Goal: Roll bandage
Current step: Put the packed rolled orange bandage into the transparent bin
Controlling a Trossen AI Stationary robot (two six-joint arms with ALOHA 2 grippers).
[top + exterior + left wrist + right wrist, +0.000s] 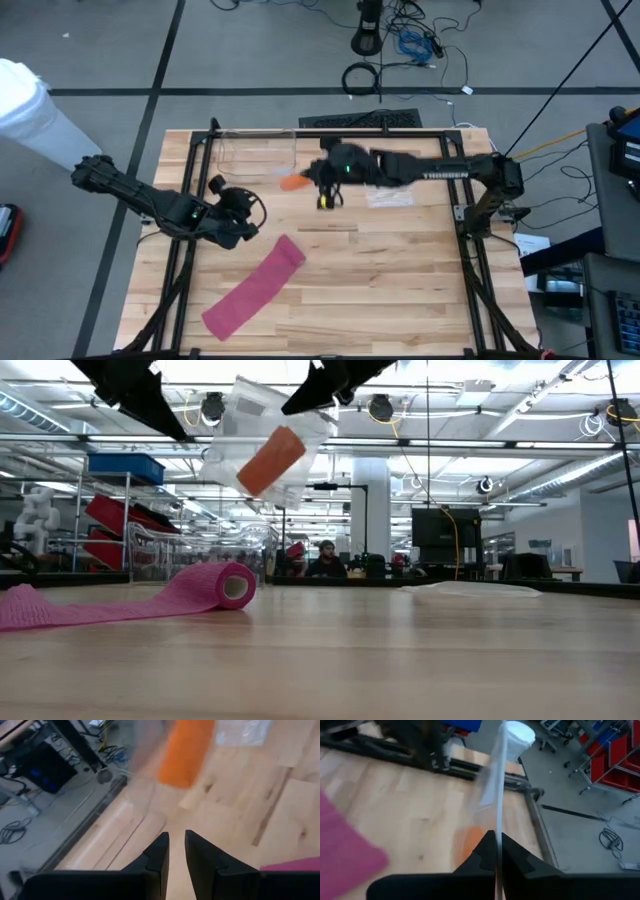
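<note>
Even, bright overhead light on my table [400, 290]; shadows faint. Level view: ceiling strip lights [560, 455] glare white behind my arms, which read as dark silhouettes. Clear bag [262, 445] pinched in my right pincer [498, 851] smeared by motion blur, orange roll [187, 750] ahead of my left pincer [176, 851] likewise soft. Pink bandage [150, 598] below sharp. Room beyond hazy.
</note>
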